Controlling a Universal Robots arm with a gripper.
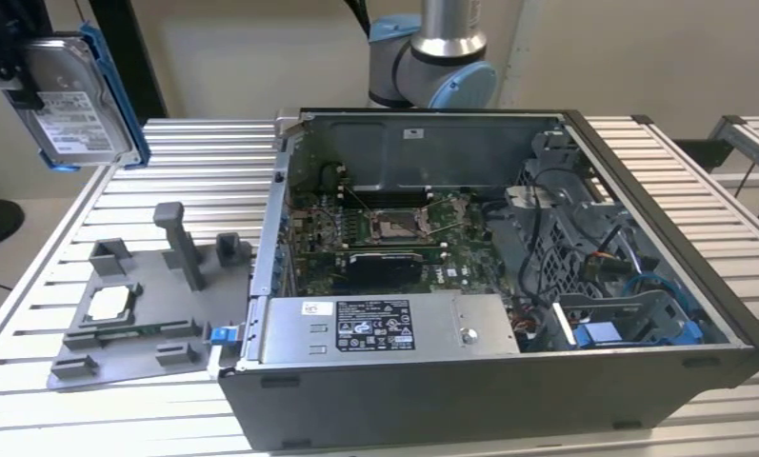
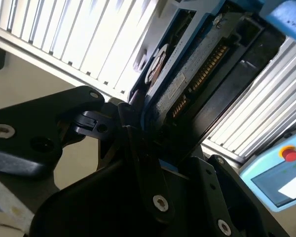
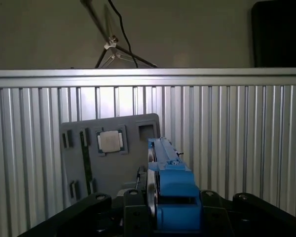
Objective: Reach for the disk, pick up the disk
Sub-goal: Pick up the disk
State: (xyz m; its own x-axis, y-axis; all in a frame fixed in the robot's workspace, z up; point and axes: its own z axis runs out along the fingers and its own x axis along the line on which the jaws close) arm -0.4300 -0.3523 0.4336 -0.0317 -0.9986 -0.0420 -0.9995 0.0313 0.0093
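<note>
Disk (image 1: 74,100) gripped firmly on edge by end effector (image 3: 170,207), high above ribbed aluminium tabletop (image 1: 100,419) at the exterior view's left, well apart from open computer case (image 1: 481,400). Inside case: green motherboard (image 1: 392,228), long silver box (image 1: 379,328) with sticker, dark cables (image 1: 531,257). Beside case, grey plastic tray (image 1: 138,352) holding small square chip (image 1: 106,305). Disk flat, rectangular, silver metal, white label, blue frame along edges.

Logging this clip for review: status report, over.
Gripper shut on the disk. Disk held on edge, in the air, off the table. Nothing else touching it.
</note>
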